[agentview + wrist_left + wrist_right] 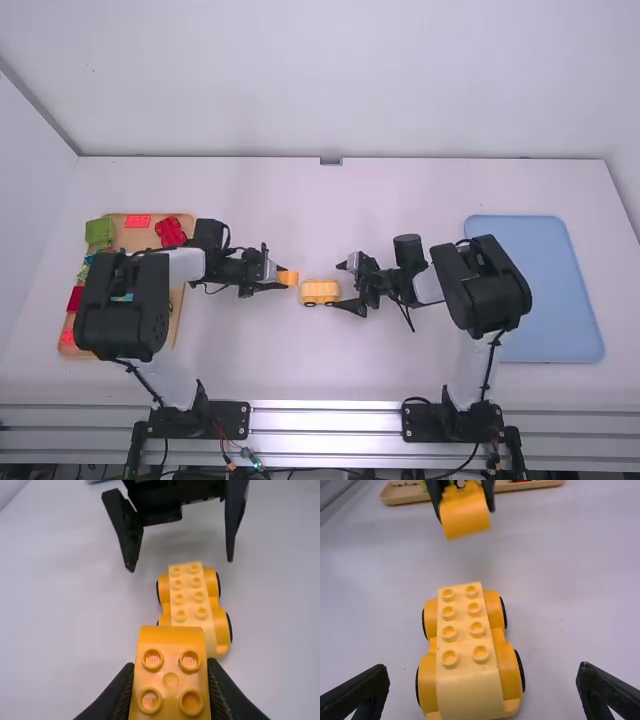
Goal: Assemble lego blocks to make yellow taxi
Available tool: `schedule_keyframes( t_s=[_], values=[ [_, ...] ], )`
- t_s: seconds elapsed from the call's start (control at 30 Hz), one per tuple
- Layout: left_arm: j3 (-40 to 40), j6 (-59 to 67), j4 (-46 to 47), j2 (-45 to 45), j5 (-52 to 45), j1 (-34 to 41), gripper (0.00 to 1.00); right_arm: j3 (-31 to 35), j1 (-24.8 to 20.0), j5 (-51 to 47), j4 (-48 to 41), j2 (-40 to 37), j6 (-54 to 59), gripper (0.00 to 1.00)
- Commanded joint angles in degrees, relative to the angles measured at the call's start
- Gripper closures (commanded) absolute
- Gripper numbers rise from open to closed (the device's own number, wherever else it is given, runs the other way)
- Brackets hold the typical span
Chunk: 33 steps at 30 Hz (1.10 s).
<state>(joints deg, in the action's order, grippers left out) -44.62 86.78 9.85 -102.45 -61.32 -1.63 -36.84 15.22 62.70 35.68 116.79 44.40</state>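
Orange block [170,680] pinched by left gripper [283,278], car [465,650] points lengthwise at splayed right gripper [340,286].

High view: bright, fairly even light; table [270,200] pale, almost washed out. Strong white glare on metal rails [325,420] along near edge, midway between near corners. Wrist views: table greyer, dimmer. Soft-edged, faint shadows around car base [468,650]; diffuse grey patch on table beyond it. Small highlights on studs. Right wrist view: raised orange block [465,517] slightly blurred, nearer studs clearer.
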Motion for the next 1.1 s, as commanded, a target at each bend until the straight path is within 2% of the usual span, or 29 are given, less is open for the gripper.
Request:
schedule_keyframes(
  t_s=[0.0,0.2,0.37,0.6,0.7,0.77,1.07],
  values=[
    [2.5,-16.7,-4.5,1.6,3.2,4.2,0.98,-0.7,1.0,0.7,-0.1,1.0,2.6,0.02],
    [3.3,-27.9,-13.1,1.7,7.4,10.3,0.98,-0.7,4.3,-3.5,0.6,1.0,2.6,0.01],
    [3.4,-35.5,-16.3,1.6,6.8,11.4,0.98,-0.7,6.1,-8.7,0.7,1.0,1.9,0.01],
    [3.4,-36.0,-16.2,1.6,1.7,11.4,0.98,-2.3,6.4,-8.3,6.0,6.0,-2.2,0.00],
    [3.4,-36.0,-16.3,1.4,2.2,11.6,0.98,-3.2,5.6,-3.5,7.8,8.2,-2.1,0.00],
    [3.4,-35.6,-16.4,0.8,1.8,12.3,0.98,-3.4,5.2,-0.9,7.7,8.4,-0.6,0.00],
    [3.5,-33.4,-17.4,-0.1,3.3,15.9,0.98,-3.7,6.2,-2.8,7.4,8.4,-0.4,0.04]
  ],
)
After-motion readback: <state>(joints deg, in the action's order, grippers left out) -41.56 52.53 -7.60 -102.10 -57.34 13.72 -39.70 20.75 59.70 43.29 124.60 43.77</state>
